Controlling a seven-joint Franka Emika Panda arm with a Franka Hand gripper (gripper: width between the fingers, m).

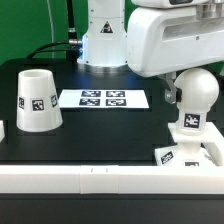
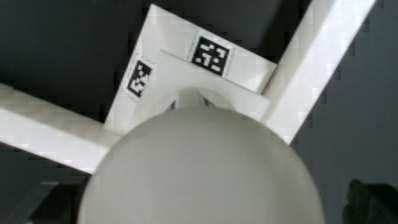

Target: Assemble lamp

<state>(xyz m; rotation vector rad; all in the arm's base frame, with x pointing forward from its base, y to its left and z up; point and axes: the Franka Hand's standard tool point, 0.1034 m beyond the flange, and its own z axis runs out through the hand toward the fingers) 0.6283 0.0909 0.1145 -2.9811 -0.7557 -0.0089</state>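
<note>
bench (image 1: 100,125): black top, carries everything; a white rail (image 1: 70,180) runs along its near edge in the exterior view.
arm (image 1: 165,40): big glossy white body, comes in from the top of the exterior view toward that view's right, hangs over the bulb.
claw: partly visible in the exterior view. Exterior view shows the arm's housing above the bulb and a grey finger just left of the bulb's top; wrist view is filled by the bulb, no fingers seen. Released; cannot tell whether it touches the bulb.
shade (image 1: 37,100): large white tapered cup, stands wide end down on the bench at the exterior view's left, opening at the top, one tag facing the camera. Well apart from base and bulb.
marker board (image 1: 103,98): flat white strip with four tags, lies on the bench between shade and bulb, toward the back.
bulb (image 1: 196,92): round white globe with a neck, upright at the exterior view's right, neck down on the base, tag on the neck. In the wrist view (image 2: 205,165) it is a pale rounded dome filling the lower part of the frame, neck end pointing at the base.
base (image 1: 185,155): flat white square, on the bench just behind the rail at the exterior view's right, tags visible on its side. Wrist view (image 2: 205,60) shows two tags on it, beyond the bulb.
seating: cannot tell if the neck is fully seated in the base.
</note>
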